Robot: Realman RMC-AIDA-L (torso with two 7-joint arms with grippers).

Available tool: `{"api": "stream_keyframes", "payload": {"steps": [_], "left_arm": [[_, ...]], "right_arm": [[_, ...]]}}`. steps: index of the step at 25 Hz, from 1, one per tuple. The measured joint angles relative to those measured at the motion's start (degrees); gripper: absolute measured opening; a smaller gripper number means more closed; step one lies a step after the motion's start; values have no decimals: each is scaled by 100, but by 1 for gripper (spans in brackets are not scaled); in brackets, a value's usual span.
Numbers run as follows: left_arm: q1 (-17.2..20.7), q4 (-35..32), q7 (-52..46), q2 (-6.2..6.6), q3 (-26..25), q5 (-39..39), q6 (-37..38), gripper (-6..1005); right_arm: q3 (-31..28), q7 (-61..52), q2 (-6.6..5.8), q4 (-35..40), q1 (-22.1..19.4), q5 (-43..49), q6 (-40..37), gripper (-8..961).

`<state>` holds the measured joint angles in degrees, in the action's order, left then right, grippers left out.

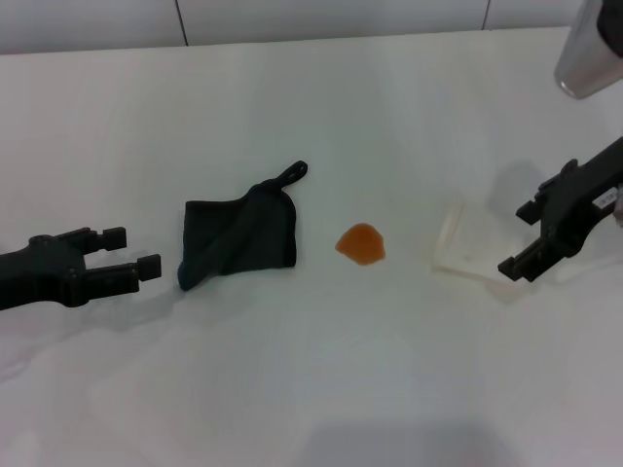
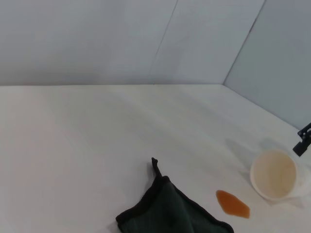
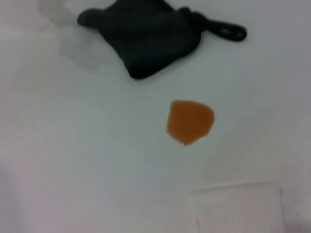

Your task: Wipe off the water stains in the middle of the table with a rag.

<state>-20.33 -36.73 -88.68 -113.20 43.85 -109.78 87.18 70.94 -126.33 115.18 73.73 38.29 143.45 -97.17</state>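
Note:
The black rag [image 1: 238,238] lies crumpled on the white table [image 1: 292,117], its loop at the far corner. The orange water stain [image 1: 361,243] sits just to its right, apart from it. My left gripper [image 1: 134,251] is open and empty, low over the table just left of the rag. My right gripper [image 1: 521,238] is open and empty, right of the stain, beside a cup. The left wrist view shows the rag [image 2: 170,211] and the stain [image 2: 233,204]. The right wrist view shows the rag [image 3: 146,36] and the stain [image 3: 189,121].
A translucent white plastic cup [image 1: 467,243] lies on its side between the stain and my right gripper; it also shows in the left wrist view [image 2: 274,174] and the right wrist view [image 3: 238,208]. A silver part of my right arm shows at the far right. A tiled wall runs behind the table.

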Motion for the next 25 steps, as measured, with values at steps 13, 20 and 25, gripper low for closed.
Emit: {"api": "stream_keyframes", "payload": {"steps": [13,20,25], "left_arm": [[-6,0,0,-18,18,0,-7,842],[-6,0,0,-18,18,1,-28,839],[-13,0,0,-18,11,1,-44,838]], "right_arm": [[384,38,13,-161,-24,33,469,848],[413,32,13,-235,-51,43,712,849],[459,31,13,-388,-55,51,795,849]]}}
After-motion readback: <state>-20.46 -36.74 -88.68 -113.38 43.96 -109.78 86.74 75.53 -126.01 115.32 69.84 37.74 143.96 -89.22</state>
